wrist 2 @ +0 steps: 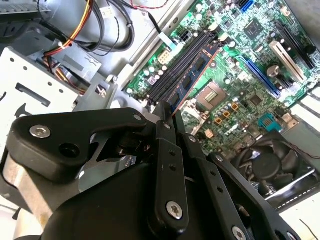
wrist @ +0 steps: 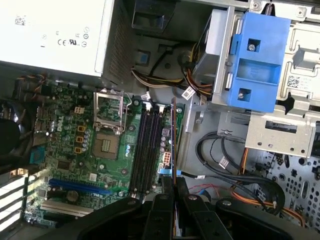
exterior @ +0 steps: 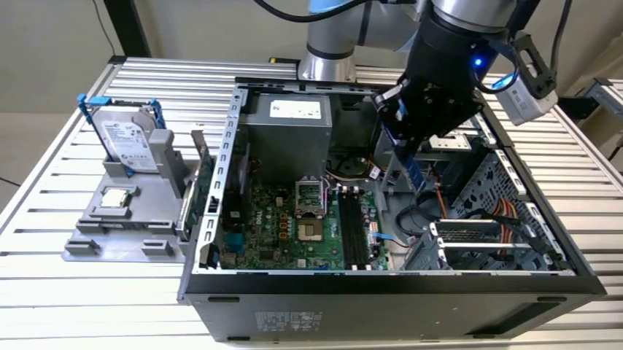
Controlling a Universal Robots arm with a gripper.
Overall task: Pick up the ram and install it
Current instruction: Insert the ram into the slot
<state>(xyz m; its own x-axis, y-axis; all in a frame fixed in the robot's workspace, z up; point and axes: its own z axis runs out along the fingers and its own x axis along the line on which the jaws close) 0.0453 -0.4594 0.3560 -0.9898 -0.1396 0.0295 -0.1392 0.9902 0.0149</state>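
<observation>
1. Gripper (exterior: 413,157) is clamped on the middle of the ram (exterior: 411,169), fingers (wrist: 172,192) nearly together; stick hangs edge-down inside the open computer case (exterior: 209,219), above the motherboard's right side in the exterior view.
2. Ram looks light, stiff, thin; likely fragile at chips and contact edge. Best held by its flat faces near the middle, as now.
3. Black memory slots (wrist: 149,145) lie just beside the stick in the first wrist view.
4. Nearby: CPU socket (wrist: 107,145), power supply (exterior: 287,127), blue drive bracket (wrist: 257,62).
5. Loose cables (wrist: 220,160) crowd the slots' far side, could snag.
6. Hard drive (exterior: 128,138) stands on the grey holder at the table's left edge in the exterior view.
</observation>
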